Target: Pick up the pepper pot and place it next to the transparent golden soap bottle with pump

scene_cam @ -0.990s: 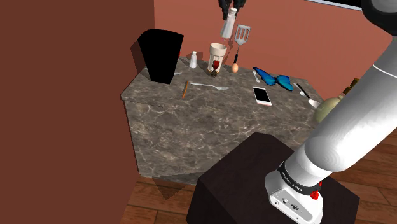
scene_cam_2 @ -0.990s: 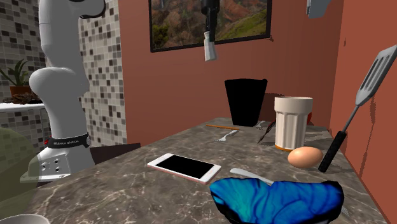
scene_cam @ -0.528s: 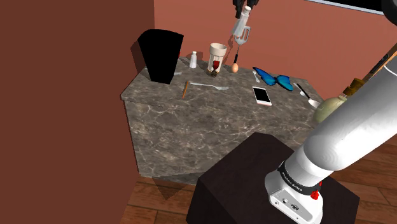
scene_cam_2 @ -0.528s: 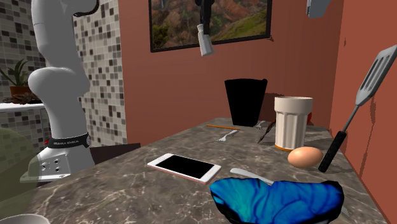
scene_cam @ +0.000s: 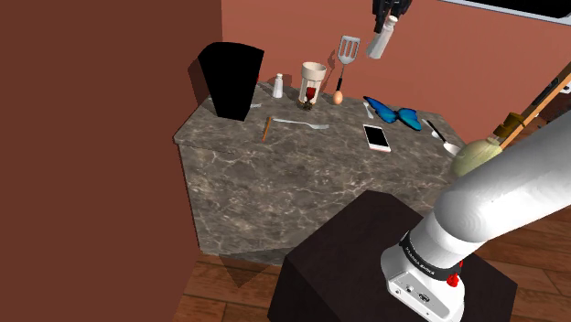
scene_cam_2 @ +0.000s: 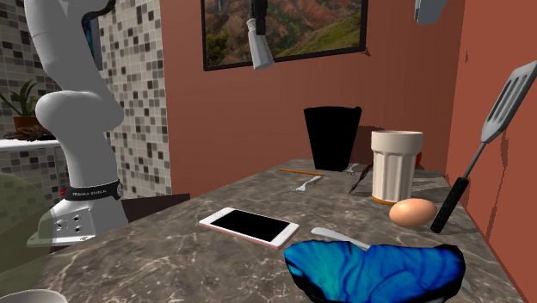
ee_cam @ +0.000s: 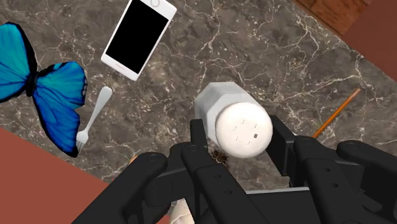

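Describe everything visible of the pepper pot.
The pepper pot is plain white, with a faceted body and a round end dotted with small holes. The gripper clasps it near that end, a black finger on each side. It hangs tilted, high above the marble counter; nothing else touches it.

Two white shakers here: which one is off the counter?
The pepper pot clasped between the fingers, high above the counter; the other shaker stands on it beside the black bin.
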Motion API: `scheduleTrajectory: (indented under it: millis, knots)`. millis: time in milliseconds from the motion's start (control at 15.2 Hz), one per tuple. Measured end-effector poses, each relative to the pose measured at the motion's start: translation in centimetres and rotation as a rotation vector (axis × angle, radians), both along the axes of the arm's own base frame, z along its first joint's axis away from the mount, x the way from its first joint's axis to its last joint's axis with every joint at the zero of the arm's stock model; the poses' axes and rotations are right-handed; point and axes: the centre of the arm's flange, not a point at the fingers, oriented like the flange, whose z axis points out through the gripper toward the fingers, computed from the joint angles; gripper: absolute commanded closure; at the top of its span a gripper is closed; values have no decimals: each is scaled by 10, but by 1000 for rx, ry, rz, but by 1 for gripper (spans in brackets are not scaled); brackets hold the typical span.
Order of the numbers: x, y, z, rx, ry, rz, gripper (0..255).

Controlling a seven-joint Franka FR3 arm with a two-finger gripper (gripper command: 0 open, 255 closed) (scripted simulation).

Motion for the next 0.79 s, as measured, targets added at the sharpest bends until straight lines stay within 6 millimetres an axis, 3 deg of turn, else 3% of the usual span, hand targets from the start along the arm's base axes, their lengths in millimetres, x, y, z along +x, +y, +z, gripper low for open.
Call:
scheduleTrajectory:
  millis: [792]
  knots:
    - [-110, -115, -2, 1, 0, 0, 255]
